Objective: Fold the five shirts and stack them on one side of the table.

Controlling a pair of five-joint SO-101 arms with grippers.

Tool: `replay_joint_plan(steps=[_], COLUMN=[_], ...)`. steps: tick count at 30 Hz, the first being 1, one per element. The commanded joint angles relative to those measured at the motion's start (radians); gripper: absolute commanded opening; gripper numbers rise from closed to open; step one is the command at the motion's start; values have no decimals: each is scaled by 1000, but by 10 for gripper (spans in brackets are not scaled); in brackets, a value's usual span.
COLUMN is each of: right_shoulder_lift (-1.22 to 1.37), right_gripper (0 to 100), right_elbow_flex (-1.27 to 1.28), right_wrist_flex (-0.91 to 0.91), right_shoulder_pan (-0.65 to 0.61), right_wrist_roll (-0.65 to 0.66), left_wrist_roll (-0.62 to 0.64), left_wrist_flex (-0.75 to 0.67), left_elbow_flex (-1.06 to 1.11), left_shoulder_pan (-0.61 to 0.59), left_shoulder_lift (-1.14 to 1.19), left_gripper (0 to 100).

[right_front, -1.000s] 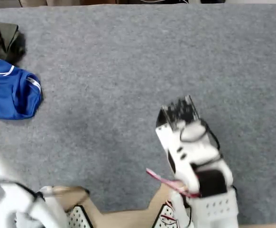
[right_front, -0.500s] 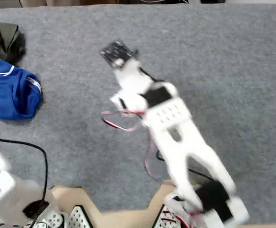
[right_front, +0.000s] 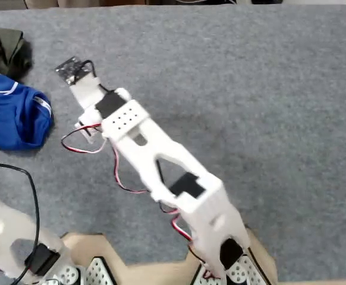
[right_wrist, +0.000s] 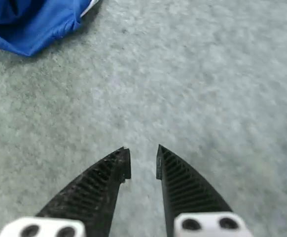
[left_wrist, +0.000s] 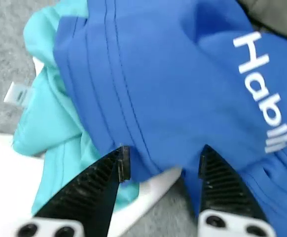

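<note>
A blue shirt [right_front: 12, 116] lies bunched at the table's left edge, with a dark olive shirt [right_front: 3, 47] just behind it. In the left wrist view the blue shirt [left_wrist: 183, 74] with white lettering lies on a teal shirt [left_wrist: 45, 123] and some white fabric [left_wrist: 5, 187]. My left gripper [left_wrist: 163, 160] hangs open close over the blue shirt's edge, holding nothing. My right arm stretches from the front across to the far left. Its gripper [right_front: 72, 70] [right_wrist: 142, 162] is over bare grey felt just right of the blue shirt [right_wrist: 30, 24], fingers slightly apart and empty.
Grey felt [right_front: 250, 89] covers the table. The right arm's white links [right_front: 155, 154] and loose red and white wires [right_front: 84, 142] cross the left-centre of the table. The left arm's base [right_front: 6, 237] and a black cable [right_front: 30, 184] sit at the front left.
My right arm has swung from the front centre out to the far left, ending beside the blue shirt. The left arm's base links have shifted at the front left corner.
</note>
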Motion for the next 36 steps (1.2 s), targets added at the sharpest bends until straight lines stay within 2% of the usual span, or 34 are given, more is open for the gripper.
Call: replay_joint_plan(steps=[1,7,13,16,19,26,29,36], right_shoulder_lift=[104,288,421,472,512,556,561,565], right_gripper=[113,111,110,110,110,112,112,113], right_elbow_flex=[-245,-536,-782,-883,-969,-1056,-1053,-995], right_wrist_flex=[72,172,238,269,290,284,219,-60], right_shoulder_pan=[-13,-13,-13,-13,-13,-45,-67,-116], right_wrist_roll=[-8,-8,-8,-8,-8,-14,-75,-133], left_wrist_roll=[5,9,9,9,9,8,6,5], left_wrist_flex=[-8,2,3,8,112,486,529,592], left_elbow_flex=[-158,-319,-410,-430,-519,-904,-905,-907], left_shoulder_pan=[2,2,2,12,34,100,103,86], left_shoulder_lift=[76,251,303,302,302,302,288,249], left_gripper=[240,225,22,29,20,20,20,20])
